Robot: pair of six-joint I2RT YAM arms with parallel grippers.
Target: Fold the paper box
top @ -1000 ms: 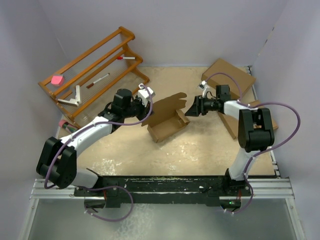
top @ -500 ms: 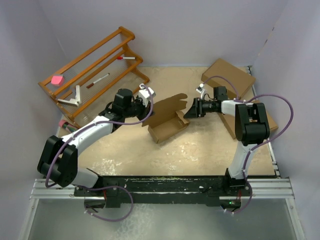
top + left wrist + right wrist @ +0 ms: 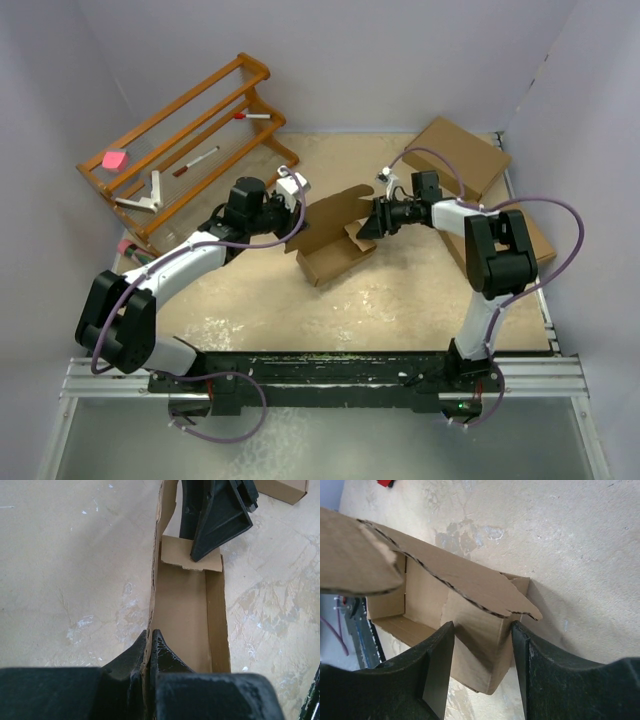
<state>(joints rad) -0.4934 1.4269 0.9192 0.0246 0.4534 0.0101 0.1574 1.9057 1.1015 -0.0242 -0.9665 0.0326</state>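
Note:
The paper box (image 3: 335, 255) is a small shallow brown cardboard tray with its lid flap standing up along the far side. My left gripper (image 3: 297, 218) is shut on that long wall at the box's left end; in the left wrist view (image 3: 150, 642) the cardboard edge is pinched between the fingers and the box floor (image 3: 185, 615) runs away from them. My right gripper (image 3: 362, 230) is open at the box's right end. In the right wrist view (image 3: 481, 626) its fingers straddle the end wall's corner (image 3: 485, 645), under a notched flap (image 3: 485, 592).
A wooden rack (image 3: 185, 135) holding markers and a pink block (image 3: 115, 159) stands at the back left. A larger brown box (image 3: 457, 150) sits at the back right, and a flat brown box lies under the right arm near the right wall.
My right gripper has moved left onto the box's right end and now straddles the end wall. The box has stayed in place. My left gripper keeps its hold.

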